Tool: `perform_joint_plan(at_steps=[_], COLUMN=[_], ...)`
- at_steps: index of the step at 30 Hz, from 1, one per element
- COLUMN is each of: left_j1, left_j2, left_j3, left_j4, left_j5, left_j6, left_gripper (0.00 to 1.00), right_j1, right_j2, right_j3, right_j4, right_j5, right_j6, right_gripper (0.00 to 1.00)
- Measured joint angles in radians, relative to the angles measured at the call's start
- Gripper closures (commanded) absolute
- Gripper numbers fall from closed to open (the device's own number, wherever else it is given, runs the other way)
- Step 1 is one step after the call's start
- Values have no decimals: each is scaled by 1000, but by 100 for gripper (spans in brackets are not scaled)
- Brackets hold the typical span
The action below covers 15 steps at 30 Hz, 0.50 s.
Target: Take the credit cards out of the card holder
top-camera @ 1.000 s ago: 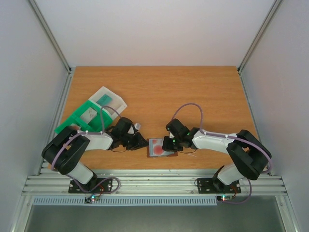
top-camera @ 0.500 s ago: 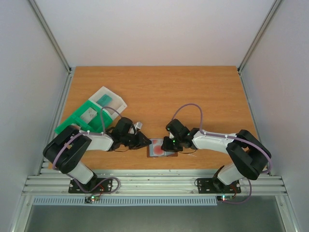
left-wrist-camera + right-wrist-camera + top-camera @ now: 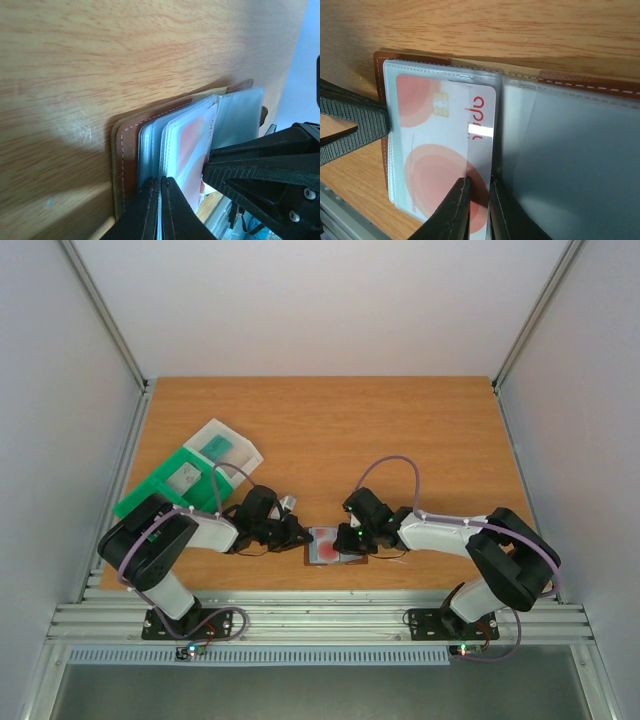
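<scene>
The brown card holder point(image 3: 336, 561) lies open near the table's front edge, its clear sleeves facing up. The red credit card point(image 3: 326, 546) sits in the left sleeve; in the right wrist view it point(image 3: 435, 145) is pale with red round marks. My left gripper point(image 3: 303, 537) is shut on the sleeves at the holder's left edge point(image 3: 125, 145). My right gripper point(image 3: 347, 543) is closing on the red card's inner edge beside the fold point(image 3: 479, 187). No pale teal card shows.
A green compartmented tray point(image 3: 165, 483) and a clear plastic box point(image 3: 225, 448) lie at the back left, behind my left arm. The metal rail point(image 3: 320, 620) runs just in front of the card holder.
My left gripper has moved a little to the right, up to the card holder's left edge. The right gripper and the holder have stayed put.
</scene>
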Motion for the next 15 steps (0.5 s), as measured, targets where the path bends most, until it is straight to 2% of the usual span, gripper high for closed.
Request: perform_joint_plan(at_steps=[15], left_j1=[-2], left_j2=[-37], left_j3=[17], left_j4=[-111], left_j5=[-61], left_j6=[83], left_gripper=[97], right_j1=[-10], right_j2=[-57], right_j3=[-23], right_j4=[-28], right_j5=[22], right_j6=[0], right_gripper=[95])
